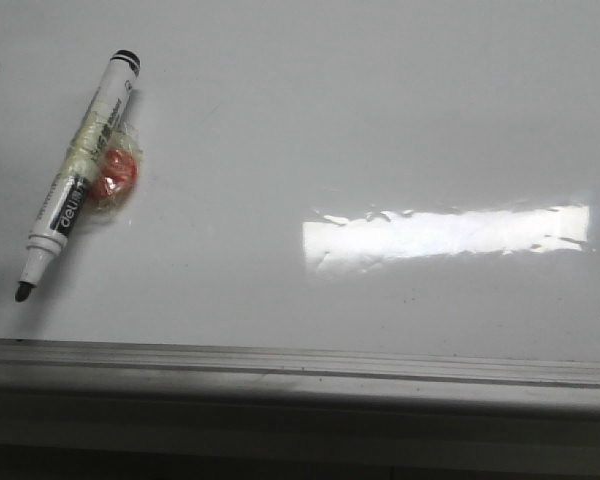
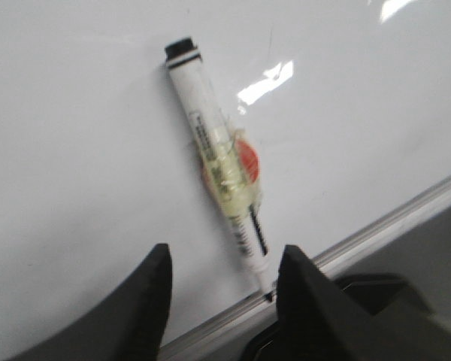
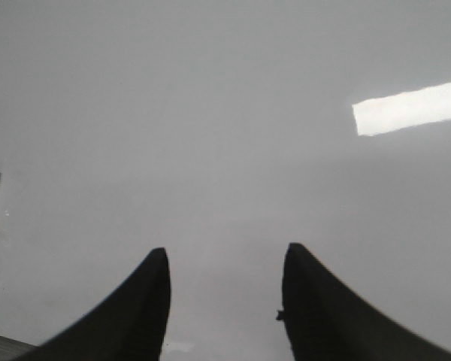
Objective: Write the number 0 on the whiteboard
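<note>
White glossy whiteboard point(image 1: 380, 120) is bare so far, no number 0 on it that I can see, just a bright light strip reflected on the right. Uncapped marker point(image 1: 78, 180) lies flat on its left side, tip toward the near frame rail point(image 1: 300, 358), with yellowish tape and something orange stuck to the barrel. My left tool point(image 2: 222, 289) hangs spread wide over the marker, gripping nothing. My right tool point(image 3: 224, 289) is spread too, over blank board.

Both claws point(image 2: 222, 301) point(image 3: 222, 301) agape, empty.
</note>
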